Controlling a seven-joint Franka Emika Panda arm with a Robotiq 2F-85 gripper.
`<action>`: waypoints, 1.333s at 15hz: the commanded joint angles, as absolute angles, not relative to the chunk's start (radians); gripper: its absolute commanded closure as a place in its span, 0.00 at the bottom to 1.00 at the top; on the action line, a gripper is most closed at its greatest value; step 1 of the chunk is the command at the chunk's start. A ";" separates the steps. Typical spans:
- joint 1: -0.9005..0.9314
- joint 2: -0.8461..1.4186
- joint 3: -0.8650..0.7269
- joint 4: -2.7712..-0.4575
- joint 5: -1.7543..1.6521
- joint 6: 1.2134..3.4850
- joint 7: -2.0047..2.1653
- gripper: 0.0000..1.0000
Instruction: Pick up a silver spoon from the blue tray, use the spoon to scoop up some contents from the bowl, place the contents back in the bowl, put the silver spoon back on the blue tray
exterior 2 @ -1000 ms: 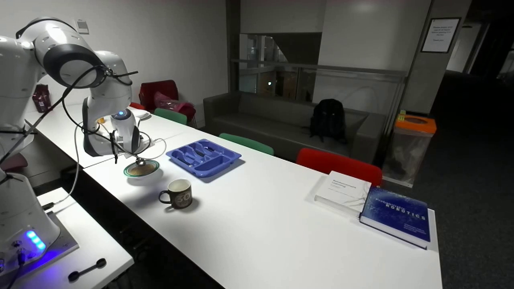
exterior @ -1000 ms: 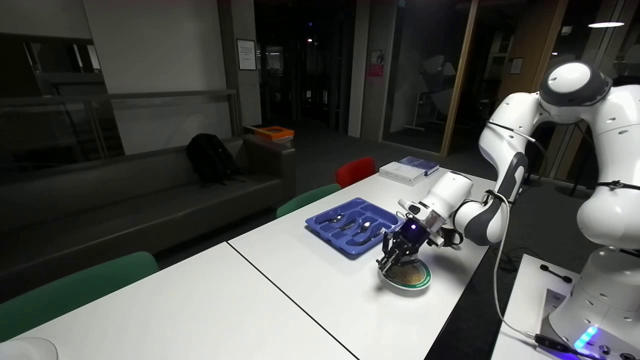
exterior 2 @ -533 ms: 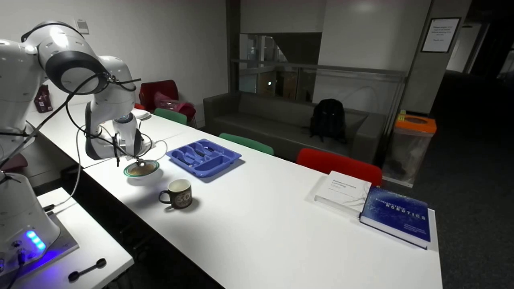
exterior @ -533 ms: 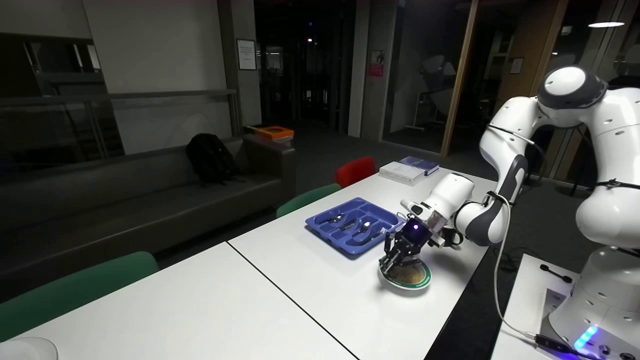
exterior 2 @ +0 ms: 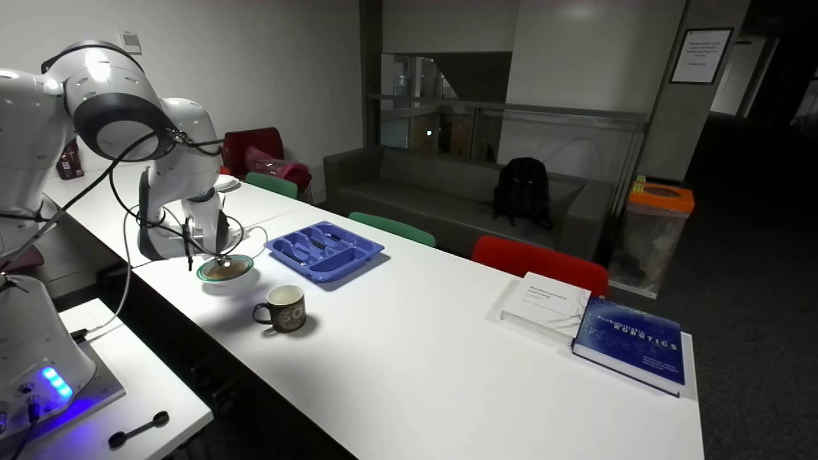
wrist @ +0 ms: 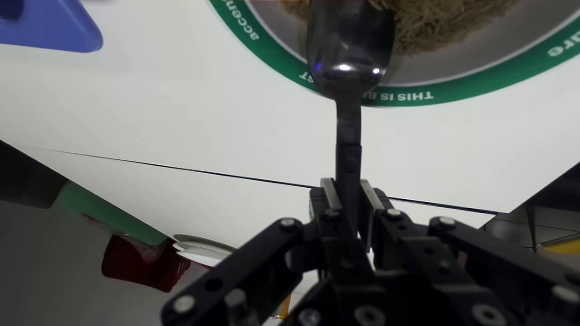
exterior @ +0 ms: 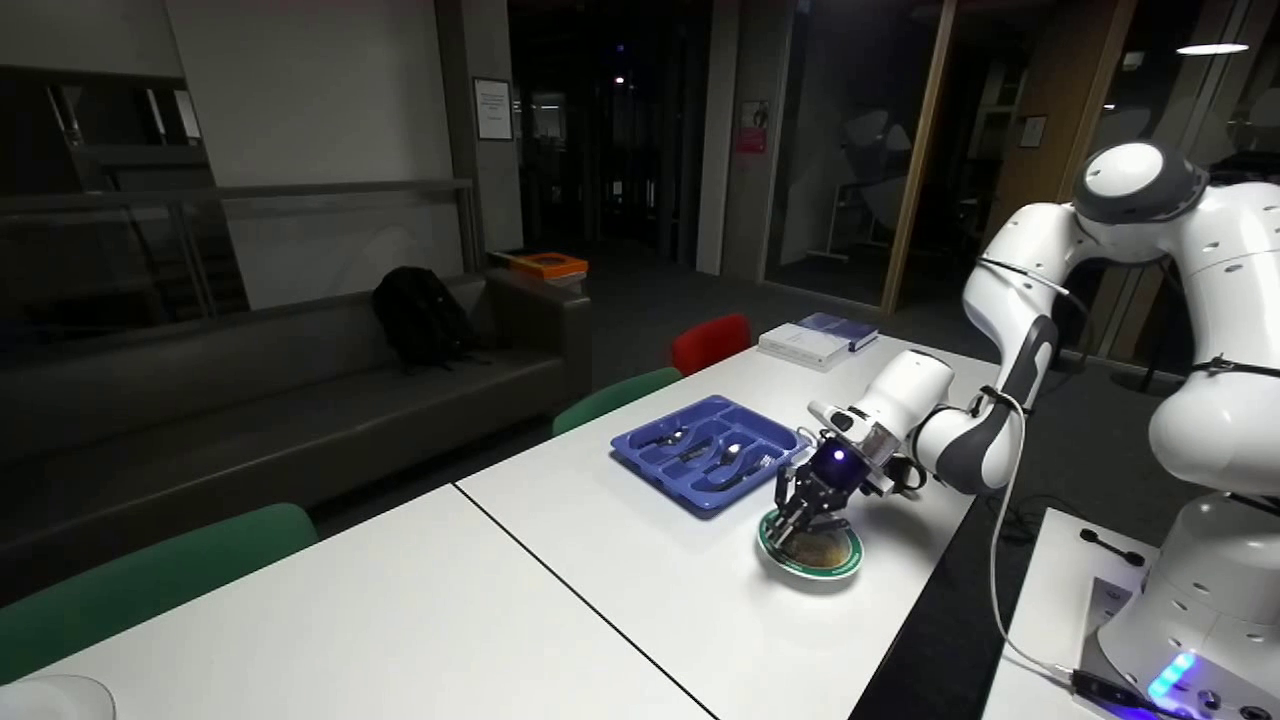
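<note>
My gripper [wrist: 350, 194] is shut on the dark handle of the silver spoon [wrist: 349, 54]. In the wrist view the spoon's head reaches over the green rim of the bowl [wrist: 398, 98], at the tan contents [wrist: 439, 25]; whether its tip is sunk in them is cut off. The bowl [exterior: 853, 562] shows in both exterior views, with the gripper [exterior: 782, 532] tilted above its near-tray side. A shiny spoon head [exterior 2: 223, 261] stands over the contents [exterior 2: 220, 271]. The blue tray [exterior 2: 332, 261] lies beside the bowl, with several pieces of cutlery in its compartments.
A dark mug [exterior 2: 287, 314] stands near the bowl, partly behind the arm in an exterior view. A white book [exterior 2: 546, 306] and a blue book [exterior 2: 629, 345] lie toward a table end. A glass-like dish [exterior: 60, 697] sits at the opposite end. Chairs line the table's far edge.
The arm has sunk a little, and the gripper has shifted slightly right in an exterior view. The spoon's head sits a bit lower at the contents. The tray and bowl have not moved.
</note>
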State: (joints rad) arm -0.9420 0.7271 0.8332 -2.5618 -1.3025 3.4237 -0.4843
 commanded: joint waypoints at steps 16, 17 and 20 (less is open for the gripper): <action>-0.992 0.787 0.843 -2.534 -1.376 3.342 -0.456 0.97; -0.992 0.786 0.848 -2.535 -1.370 3.321 -0.453 0.97; -0.997 0.796 0.870 -2.535 -1.353 3.263 -0.458 0.97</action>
State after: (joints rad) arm -0.9750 0.7846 0.8351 -2.5330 -1.3640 3.3277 -0.4698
